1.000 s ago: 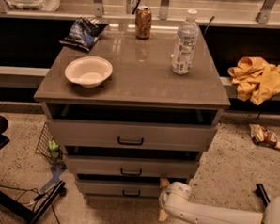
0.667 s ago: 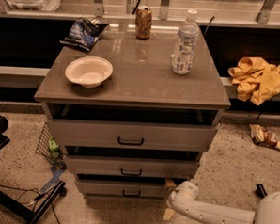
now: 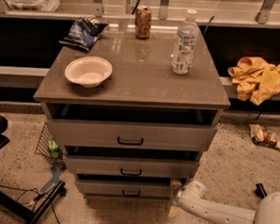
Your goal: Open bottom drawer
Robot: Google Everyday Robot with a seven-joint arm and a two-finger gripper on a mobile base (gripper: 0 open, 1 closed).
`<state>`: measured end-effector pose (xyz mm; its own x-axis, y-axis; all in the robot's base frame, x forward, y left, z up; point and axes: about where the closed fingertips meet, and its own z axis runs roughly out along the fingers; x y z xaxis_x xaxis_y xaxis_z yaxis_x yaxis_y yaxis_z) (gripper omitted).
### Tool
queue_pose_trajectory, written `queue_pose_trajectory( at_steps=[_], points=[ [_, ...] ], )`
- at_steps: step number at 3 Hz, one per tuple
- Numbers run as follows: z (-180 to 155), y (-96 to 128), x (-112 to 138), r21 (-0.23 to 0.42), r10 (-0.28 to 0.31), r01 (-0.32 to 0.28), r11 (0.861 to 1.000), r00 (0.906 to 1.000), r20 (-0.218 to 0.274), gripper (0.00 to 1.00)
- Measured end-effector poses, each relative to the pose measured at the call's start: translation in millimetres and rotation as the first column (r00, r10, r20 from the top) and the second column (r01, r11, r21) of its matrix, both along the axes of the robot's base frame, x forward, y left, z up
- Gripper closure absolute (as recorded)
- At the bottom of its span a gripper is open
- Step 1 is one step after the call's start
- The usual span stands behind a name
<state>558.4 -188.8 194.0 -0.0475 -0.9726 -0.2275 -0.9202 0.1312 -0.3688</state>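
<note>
CABINET, LOW DOWN: The slim grey bottom drawer [image 3: 103, 188] sits lowest of three in the grey cabinet. There is a dark gap above its front, and its small black bar handle [image 3: 131, 193] is untouched. Over the past second the drawer front has not visibly shifted. What has moved is the robot's two-finger gripper [image 3: 172, 197], which has drifted slightly right. It now sits at the drawer's right-hand end, low over the speckled floor and well to the side of the handle. The jaws look spread, one tan finger [image 3: 175, 183] above and one below, holding nothing; whether either brushes the drawer's corner cannot be told. On this reading the pull has yet to start, and the gripper would first have to travel left to the handle. Behind it the white arm [image 3: 219, 217] runs off to the lower right. Above, the middle grey drawer front [image 3: 95, 165] and the tall top grey drawer front [image 3: 82, 132] stand partly out. A white paper bowl [image 3: 88, 71] and a clear plastic water bottle [image 3: 184, 43] rest on the brown cabinet top [image 3: 137, 80].
</note>
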Motion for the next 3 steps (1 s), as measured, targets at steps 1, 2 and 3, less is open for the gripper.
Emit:
queue_pose_trajectory(
  at_steps=[1, 2, 3],
  points=[
    [-4.4, 1.8, -1.6, 0.012, 0.001, -0.001, 1.0, 1.0, -0.009, 0.0],
    [-16.7, 7.3, -6.0, 0.045, 0.01, -0.008, 0.999, 0.9992, -0.039, 0.17],
    [-18.3, 9.5, -9.0, 0.061, 0.0, 0.004, 0.998, 0.9985, -0.055, 0.41]
  ],
)
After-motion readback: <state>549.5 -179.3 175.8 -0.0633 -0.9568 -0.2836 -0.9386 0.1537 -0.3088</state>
